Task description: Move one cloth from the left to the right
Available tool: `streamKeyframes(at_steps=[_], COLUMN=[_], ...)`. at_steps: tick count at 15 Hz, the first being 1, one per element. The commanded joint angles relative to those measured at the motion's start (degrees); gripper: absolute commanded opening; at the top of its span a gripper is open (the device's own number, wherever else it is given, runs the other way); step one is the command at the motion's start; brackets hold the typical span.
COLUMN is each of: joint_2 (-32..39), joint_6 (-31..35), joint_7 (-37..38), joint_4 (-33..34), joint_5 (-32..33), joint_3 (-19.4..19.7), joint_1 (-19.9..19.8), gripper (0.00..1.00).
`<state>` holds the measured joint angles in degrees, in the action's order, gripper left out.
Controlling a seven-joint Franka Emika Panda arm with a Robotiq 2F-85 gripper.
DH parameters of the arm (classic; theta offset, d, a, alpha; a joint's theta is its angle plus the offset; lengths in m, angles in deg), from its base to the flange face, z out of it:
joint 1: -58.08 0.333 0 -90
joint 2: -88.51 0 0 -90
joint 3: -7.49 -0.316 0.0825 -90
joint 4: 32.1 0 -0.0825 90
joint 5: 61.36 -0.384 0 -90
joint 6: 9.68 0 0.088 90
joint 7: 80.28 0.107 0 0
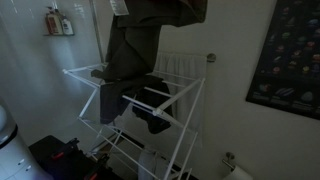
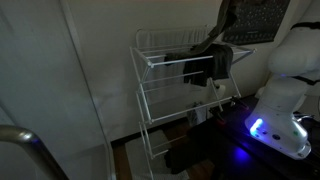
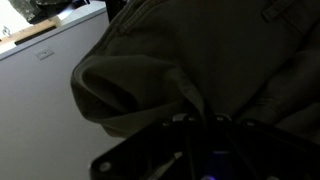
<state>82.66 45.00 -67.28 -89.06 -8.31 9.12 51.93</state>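
Observation:
The large olive-green cloth [image 1: 130, 45] hangs from the top of the frame down over the left end of the white drying rack [image 1: 185, 75]. It shows as a thin dark strip in an exterior view [image 2: 224, 22]. In the wrist view the cloth [image 3: 200, 50] fills most of the frame. My gripper [image 3: 197, 120] is shut on a fold of it. In both exterior views the gripper is out of frame.
A black cloth [image 1: 152, 100] lies on the rack's middle rails, also seen in an exterior view [image 2: 218, 62]. The rack's left corner is bare. The white robot base [image 2: 290, 60] stands beside the rack [image 2: 150, 62]. A poster [image 1: 290, 55] hangs on the wall.

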Motion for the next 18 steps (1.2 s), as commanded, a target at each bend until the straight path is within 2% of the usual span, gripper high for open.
streamKeyframes(at_steps=[1, 6, 10, 14, 16, 18], joint_2=[-0.14, 0.93, 0.23, -1.36, -2.15, -2.45], joint_6=[2.8, 6.39, 17.86, 28.75, 31.4, 30.34], joint_7=[3.55, 8.03, 12.99, 16.11, 14.72, 13.13], joint_4=[0.38, -2.45, -11.65, -23.99, -29.53, -33.31], joint_5=[0.62, -0.61, -6.14, -14.22, -17.76, -19.62], joint_3=[1.25, 2.05, 1.44, 0.8, 0.32, -0.16], joint_1=[-0.89, -0.27, 1.01, 2.7, 3.61, 4.22], gripper=[0.05, 0.04, 0.04, 0.05, 0.05, 0.05])
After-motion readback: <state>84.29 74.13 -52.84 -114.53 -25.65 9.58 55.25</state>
